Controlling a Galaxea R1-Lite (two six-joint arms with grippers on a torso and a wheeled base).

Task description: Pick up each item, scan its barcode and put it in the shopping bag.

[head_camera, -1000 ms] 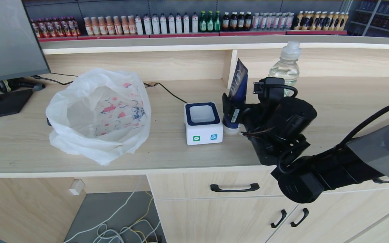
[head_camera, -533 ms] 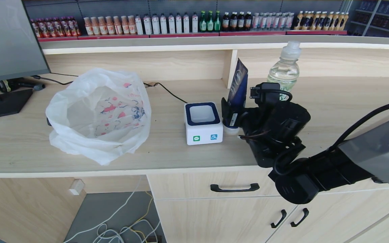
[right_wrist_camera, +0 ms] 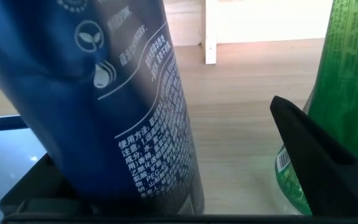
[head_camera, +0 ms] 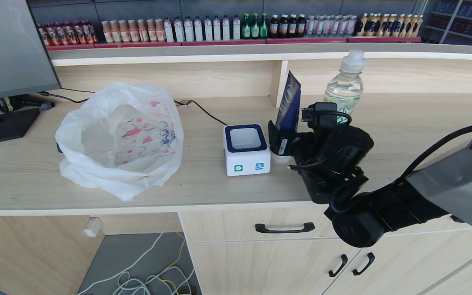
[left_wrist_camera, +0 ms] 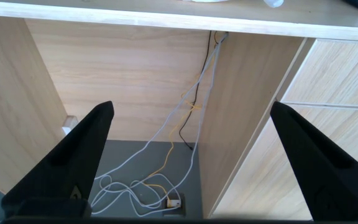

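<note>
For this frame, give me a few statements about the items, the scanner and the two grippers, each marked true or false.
1. The blue tube stands upright on the counter beside the scanner. True.
2. The bottle is inside the shopping bag. False: the bottle stands on the counter, behind the right arm.
3. The right gripper sits around the tube, jaws open. True.
4. The left gripper holds the tube over the scanner. False: it hangs open below the counter's edge, holding nothing.
5. The scanner is on the robot's left of the bag. False: it stands between the bag and the tube.
</note>
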